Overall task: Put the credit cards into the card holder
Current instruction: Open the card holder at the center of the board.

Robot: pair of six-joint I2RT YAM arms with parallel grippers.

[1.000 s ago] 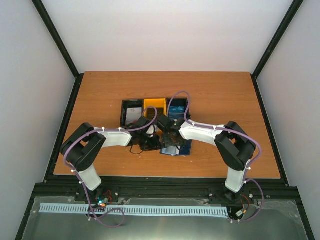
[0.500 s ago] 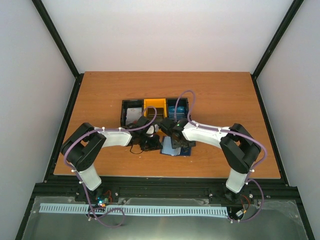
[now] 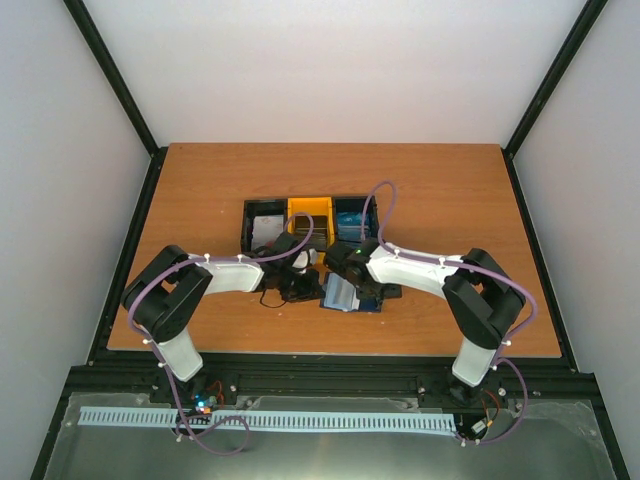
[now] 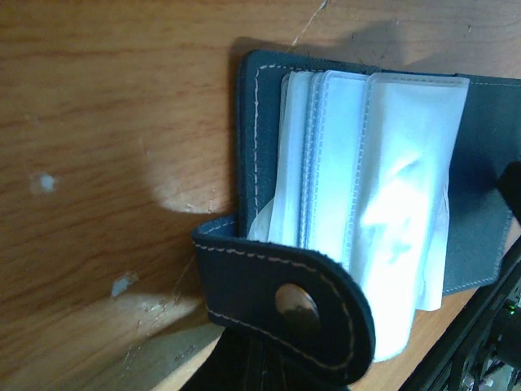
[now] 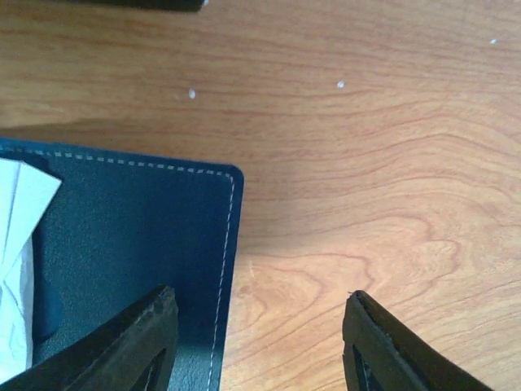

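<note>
Tray (image 3: 248, 215) mid-table (image 3: 440, 190); cards (image 3: 267, 228) in its 9 o'clock compartment. Card holder (image 3: 345, 296) lies opened flat on table, near tray's 5 o'clock side. L gripper (image 3: 299, 288) at holder's 9 o'clock. R gripper (image 5: 260, 334) over holder's 2 o'clock corner: one finger above holder, other above table.

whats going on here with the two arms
Two robot arms are working over the card holder, which lies open on the table with its clear sleeves showing. The right hand is open and empty above the holder's edge. The left hand is by the snap tab; its grip isn't visible.
</note>
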